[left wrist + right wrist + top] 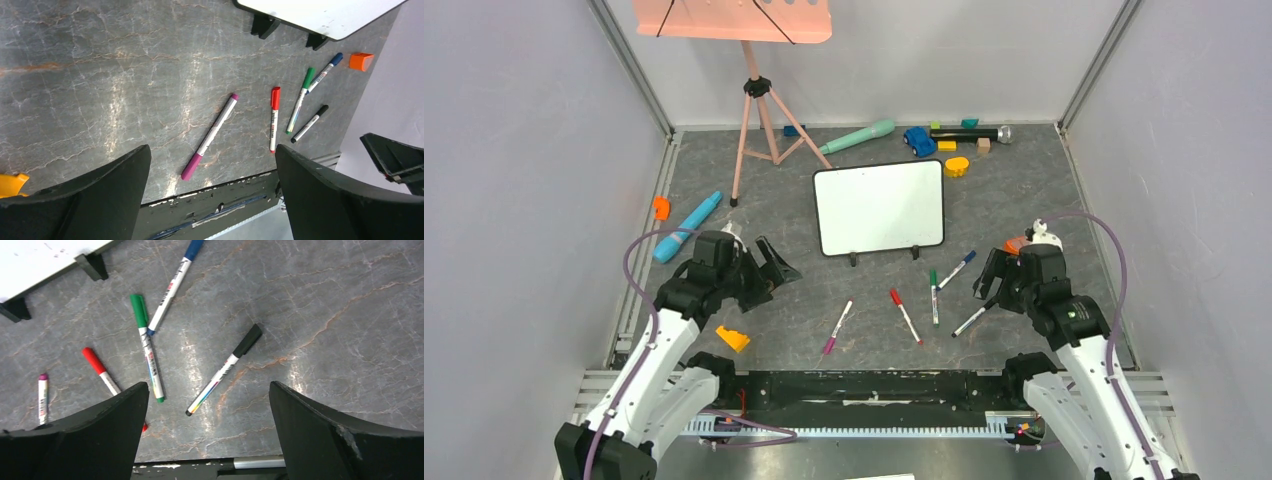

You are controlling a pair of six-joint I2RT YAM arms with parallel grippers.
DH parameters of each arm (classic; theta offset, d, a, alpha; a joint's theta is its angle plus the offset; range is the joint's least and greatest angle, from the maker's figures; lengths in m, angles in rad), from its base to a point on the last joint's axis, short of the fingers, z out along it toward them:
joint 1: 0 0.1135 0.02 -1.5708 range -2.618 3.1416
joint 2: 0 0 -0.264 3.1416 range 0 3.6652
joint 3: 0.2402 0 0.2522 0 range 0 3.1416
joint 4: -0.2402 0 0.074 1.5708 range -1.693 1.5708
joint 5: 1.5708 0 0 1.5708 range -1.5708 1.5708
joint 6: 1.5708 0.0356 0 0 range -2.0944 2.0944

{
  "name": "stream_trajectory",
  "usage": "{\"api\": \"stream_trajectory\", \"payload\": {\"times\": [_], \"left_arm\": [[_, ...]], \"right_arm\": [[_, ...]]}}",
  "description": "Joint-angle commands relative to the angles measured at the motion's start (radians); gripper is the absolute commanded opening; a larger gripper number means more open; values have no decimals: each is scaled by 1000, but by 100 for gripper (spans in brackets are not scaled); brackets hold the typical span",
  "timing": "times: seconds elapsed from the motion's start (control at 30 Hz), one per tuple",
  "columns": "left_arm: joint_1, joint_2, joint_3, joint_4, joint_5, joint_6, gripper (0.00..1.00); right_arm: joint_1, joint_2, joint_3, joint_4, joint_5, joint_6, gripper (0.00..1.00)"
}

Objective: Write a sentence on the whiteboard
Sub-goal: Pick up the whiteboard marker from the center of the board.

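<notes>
The right gripper hangs low over the grey stone-patterned table top, its two black fingers spread wide with nothing between them. Directly under it in the right wrist view lies a capped black marker, flat on the surface. Just left of that a green marker and a blue marker lie close together, nearly touching at one end, with a red marker and a purple marker farther left. The left gripper is equally wide open and empty, poised to the left of the purple one.

Beyond the markers the whiteboard stands at mid-table, propped on two small black feet and leaning back. Its face is blank; a few faint specks near one corner may be residue or glare, too small to tell. No sentence shows on it.

The likely risks: a thin marker lying flat could roll or skid away as the fingers close, or be pinched crooked. Every cap is on, so pulling one off probably needs both arms, and a weak hold could drop the pen. Pressing a tip on the propped board could slide or topple it
</notes>
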Motion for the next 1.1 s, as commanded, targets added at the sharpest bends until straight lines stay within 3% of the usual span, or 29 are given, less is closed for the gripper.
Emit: {"api": "stream_trajectory", "payload": {"times": [0.0,0.13,0.37,0.57,0.8,1.07], "left_arm": [[-3,-27,-4,81,88,85,100],[-5,-14,-10,158,156,157,100],[-15,47,93,132,121,282,100],[-23,77,138,133,105,343,100],[-25,99,130,160,108,381,100],[-28,86,99,190,112,399,100]], "right_arm": [[2,3,-12,44,64,-37,91],[2,12,12,78,44,-105,97],[2,96,10,72,180,7,98],[2,216,76,40,255,101,92],[4,298,24,206,158,236,84],[105,484,79,299,226,367,76]]}}
